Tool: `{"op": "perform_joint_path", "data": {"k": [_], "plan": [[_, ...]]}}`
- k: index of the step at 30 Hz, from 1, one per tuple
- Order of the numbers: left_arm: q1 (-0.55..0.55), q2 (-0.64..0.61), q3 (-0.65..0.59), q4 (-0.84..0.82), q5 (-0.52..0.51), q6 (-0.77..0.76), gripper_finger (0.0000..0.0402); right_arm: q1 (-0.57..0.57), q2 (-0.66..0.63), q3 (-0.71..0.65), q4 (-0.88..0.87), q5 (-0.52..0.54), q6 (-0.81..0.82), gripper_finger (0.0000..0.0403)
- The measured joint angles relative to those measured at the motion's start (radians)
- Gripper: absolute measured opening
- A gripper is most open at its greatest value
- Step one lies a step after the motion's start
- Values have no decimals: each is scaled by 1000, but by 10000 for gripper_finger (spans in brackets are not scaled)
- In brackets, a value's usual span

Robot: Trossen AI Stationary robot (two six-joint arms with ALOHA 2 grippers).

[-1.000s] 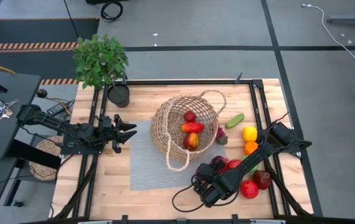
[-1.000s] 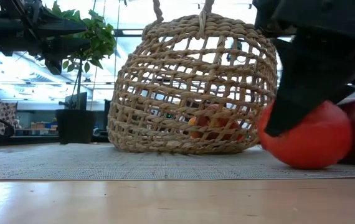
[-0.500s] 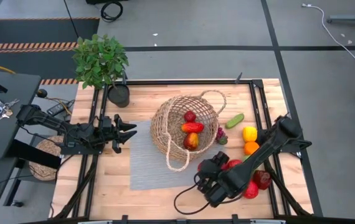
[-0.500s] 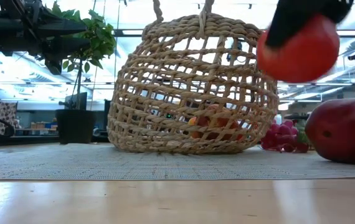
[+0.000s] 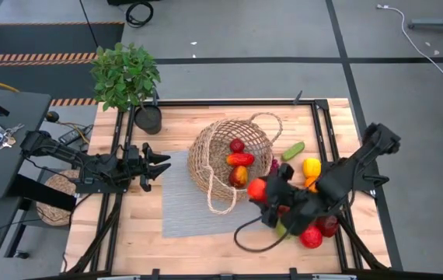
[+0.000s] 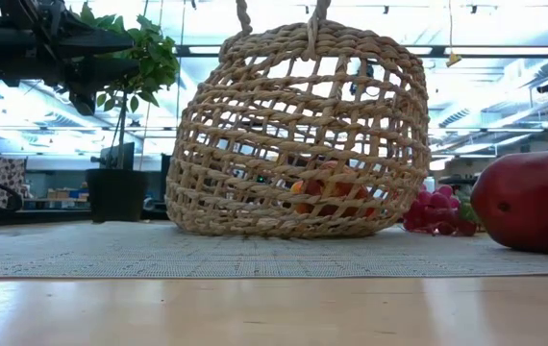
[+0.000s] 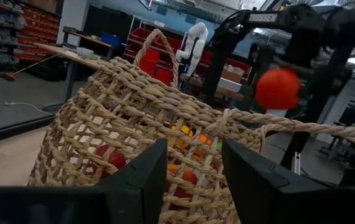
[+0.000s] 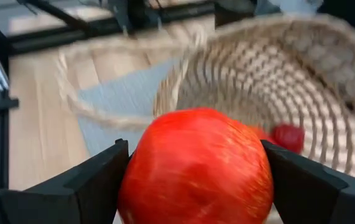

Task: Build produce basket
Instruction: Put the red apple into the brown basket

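While the right gripper (image 5: 262,191) hangs above the table, its jaws are clamped on a red bell pepper, which fills the space between both fingers in the right wrist view (image 8: 196,166). Just ahead of those jaws lies the basket (image 5: 231,159), standing upright on a grey mat (image 5: 181,204), its open mouth facing up and one loop handle (image 5: 223,204) raised above the mat near the gripper. Inside the basket: a small red fruit (image 5: 237,145), a red pepper (image 5: 240,159), and a red-orange piece (image 5: 238,176). Behind the right jaws, along the arm, sit more produce: purple grapes (image 5: 275,168), a green cucumber (image 5: 292,151), a yellow pepper (image 5: 312,166), an orange (image 5: 312,184), a bright red apple (image 5: 311,236) and a dark red apple (image 5: 327,225). Left gripper (image 5: 159,162) waits on the far side of the basket from the held bell pepper, jaws spread apart, nothing between them; the basket wall (image 7: 165,143) stands straight ahead of its fingers (image 7: 141,180). A potted plant (image 5: 127,76) stands at the table corner, behind the left arm.
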Motion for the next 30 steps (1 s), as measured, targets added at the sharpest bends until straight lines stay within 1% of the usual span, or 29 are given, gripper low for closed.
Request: {"op": "perform_joint_path", "data": {"k": [4,12,22,24,30], "plan": [[0,0,0,0,0,0,160,-38,-51,0,131,-58,-164,342],[0,0,0,0,0,0,160,-171,-95,0,285,-278,-386,342],[0,0,0,-1,0,0,160,-327,-114,0,435,-601,-555,342],[0,0,0,1,0,0,160,-348,-114,0,435,-625,-573,342],[0,0,0,1,0,0,160,-406,-113,0,372,-634,-635,342]]}}
